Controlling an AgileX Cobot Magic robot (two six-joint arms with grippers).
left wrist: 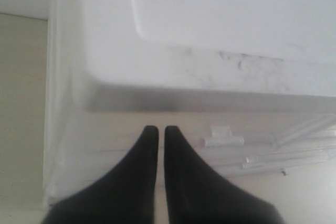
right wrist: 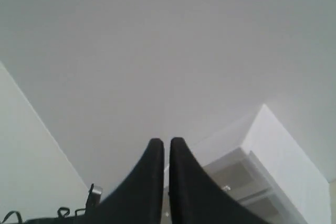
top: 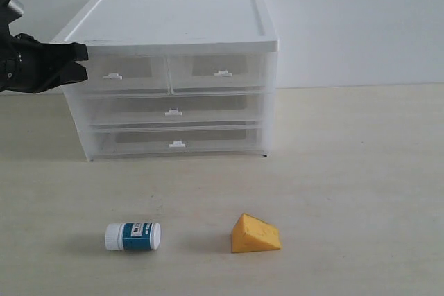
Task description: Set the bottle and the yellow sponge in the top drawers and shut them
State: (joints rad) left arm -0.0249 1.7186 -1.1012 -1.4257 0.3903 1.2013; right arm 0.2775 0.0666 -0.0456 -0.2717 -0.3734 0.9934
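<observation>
Cabinet point(top: 173, 32) at back of table point(top: 361, 185); top drawers point(top: 215, 71) side by side above full-width drawers point(top: 208, 105). Before it, well apart: bottle point(top: 133, 236) (lying on its side) left, sponge point(top: 255, 233) right. Left gripper point(top: 82, 60) just beside the cabinet's upper left corner.

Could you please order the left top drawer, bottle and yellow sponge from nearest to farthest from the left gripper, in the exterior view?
1. Left top drawer, just beside the left gripper.
2. Bottle, on the table, front left.
3. Yellow sponge, on the table, farther right.
</observation>
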